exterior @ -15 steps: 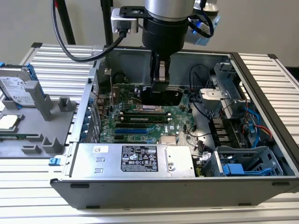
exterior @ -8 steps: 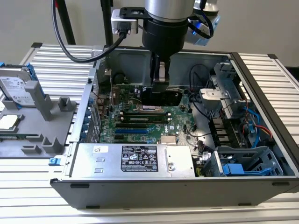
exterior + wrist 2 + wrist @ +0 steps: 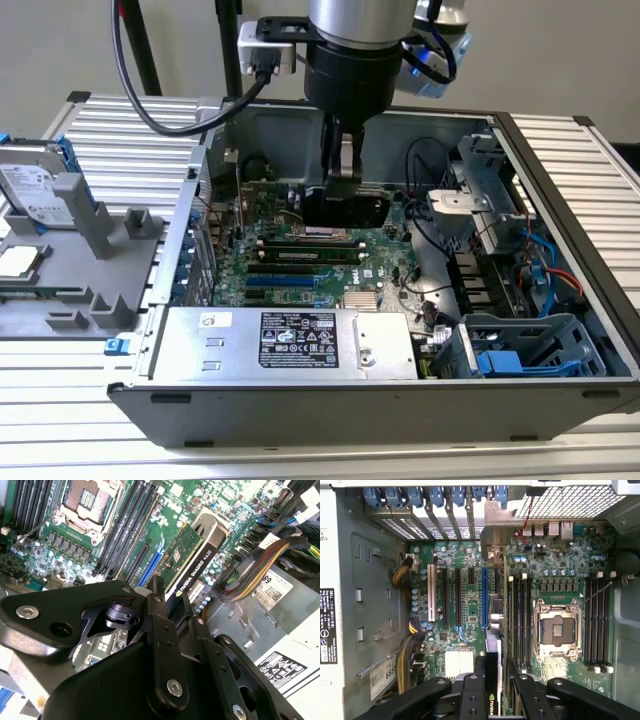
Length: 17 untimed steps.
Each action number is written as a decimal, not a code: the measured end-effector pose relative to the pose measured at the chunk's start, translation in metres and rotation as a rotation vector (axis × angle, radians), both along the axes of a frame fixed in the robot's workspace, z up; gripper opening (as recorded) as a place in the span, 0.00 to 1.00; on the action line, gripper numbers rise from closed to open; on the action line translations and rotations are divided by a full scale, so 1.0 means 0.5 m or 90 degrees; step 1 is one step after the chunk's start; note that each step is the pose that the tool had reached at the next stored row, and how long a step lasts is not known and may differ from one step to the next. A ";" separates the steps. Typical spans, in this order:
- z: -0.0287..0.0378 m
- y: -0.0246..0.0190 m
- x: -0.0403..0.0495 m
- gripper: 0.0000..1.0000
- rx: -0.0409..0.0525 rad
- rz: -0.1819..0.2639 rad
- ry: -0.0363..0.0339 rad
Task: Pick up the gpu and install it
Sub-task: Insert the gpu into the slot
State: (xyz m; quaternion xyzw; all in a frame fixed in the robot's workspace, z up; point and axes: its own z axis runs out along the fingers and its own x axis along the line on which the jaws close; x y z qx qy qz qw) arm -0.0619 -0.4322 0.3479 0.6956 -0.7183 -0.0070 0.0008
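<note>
Gripper [image 3: 340, 185] down, clasping gpu [image 3: 192, 555]

The gripper [image 3: 167, 597] grips the gpu [image 3: 192, 557] edge-on above the motherboard [image 3: 45, 555]. A blue slot [image 3: 152, 565] lies just at the card's 9 o'clock, a cable bundle [image 3: 255, 567] at its 3 o'clock, the CPU socket [image 3: 87, 500] at 10 o'clock.

Place: robotics lab bench | evidence: opened computer case [image 3: 560, 330] on slatted aluminium table [image 3: 130, 130], grey fixtures [image 3: 95, 250]
</note>
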 end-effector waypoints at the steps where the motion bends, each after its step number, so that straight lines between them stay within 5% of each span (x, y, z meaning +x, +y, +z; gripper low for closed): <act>1: -0.001 0.0000 0.000 0.00 0.0000 0.000 0.0000; 17: -0.010 0.0000 0.000 0.00 0.0000 0.000 0.0000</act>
